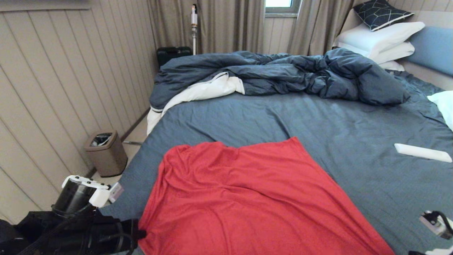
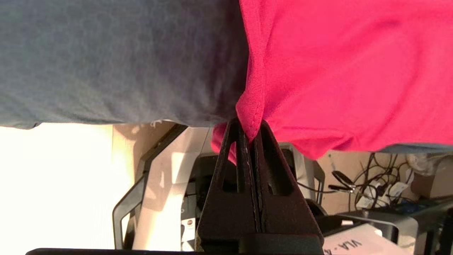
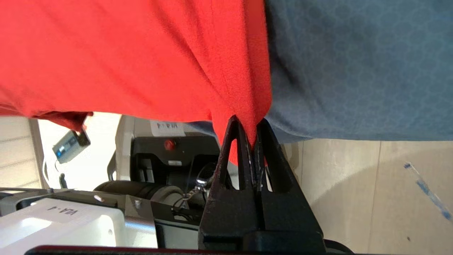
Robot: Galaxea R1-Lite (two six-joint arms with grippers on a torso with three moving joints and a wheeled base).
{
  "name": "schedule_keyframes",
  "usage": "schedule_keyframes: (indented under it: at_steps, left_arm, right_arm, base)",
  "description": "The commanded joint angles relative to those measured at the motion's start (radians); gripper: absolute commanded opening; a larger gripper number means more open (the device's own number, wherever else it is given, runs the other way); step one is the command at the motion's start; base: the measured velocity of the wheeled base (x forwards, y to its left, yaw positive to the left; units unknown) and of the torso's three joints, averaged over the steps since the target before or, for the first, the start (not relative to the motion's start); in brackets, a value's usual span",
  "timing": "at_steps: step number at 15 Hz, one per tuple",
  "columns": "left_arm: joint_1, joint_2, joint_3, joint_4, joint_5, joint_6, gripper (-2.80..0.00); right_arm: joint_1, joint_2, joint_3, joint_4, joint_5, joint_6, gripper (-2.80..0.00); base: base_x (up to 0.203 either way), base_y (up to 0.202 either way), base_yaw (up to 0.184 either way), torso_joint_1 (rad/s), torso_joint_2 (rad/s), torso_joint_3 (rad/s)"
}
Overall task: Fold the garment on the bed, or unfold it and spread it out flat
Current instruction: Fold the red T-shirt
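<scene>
**Red shirt pinched at both near corners**

The bed fills the view, its dark blue duvet rumpled at the far side. The garment lies spread on the near part of the sheet. The left gripper is clamped on its near left hem corner; the right gripper is clamped on the near right corner.
</scene>
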Motion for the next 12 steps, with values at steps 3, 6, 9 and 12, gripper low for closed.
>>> schedule_keyframes:
  at_steps: [3,6,9,12]
  left_arm:
    - [0.0,-0.086,0.012,0.023,0.0,0.001,-2.8]
    - [0.0,-0.151,0.004,0.107,-0.002,0.024,-2.8]
    - [0.001,-0.174,0.001,0.136,-0.002,0.043,-2.8]
    - [0.002,-0.203,-0.028,0.183,-0.002,0.058,-2.8]
  right_arm:
    - [-0.053,-0.097,0.009,0.037,0.025,-0.02,-2.8]
    - [-0.084,-0.173,-0.016,0.136,0.063,-0.053,-2.8]
    - [-0.086,-0.229,-0.07,0.242,0.071,-0.068,-2.8]
    - [-0.087,-0.243,-0.108,0.274,0.075,-0.069,-2.8]
  base:
    - [0.0,0.0,0.0,0.0,0.0,0.0]
    - [0.0,0.0,0.0,0.0,0.0,0.0]
    - [0.0,0.0,0.0,0.0,0.0,0.0]
    - [0.0,0.0,0.0,0.0,0.0,0.0]
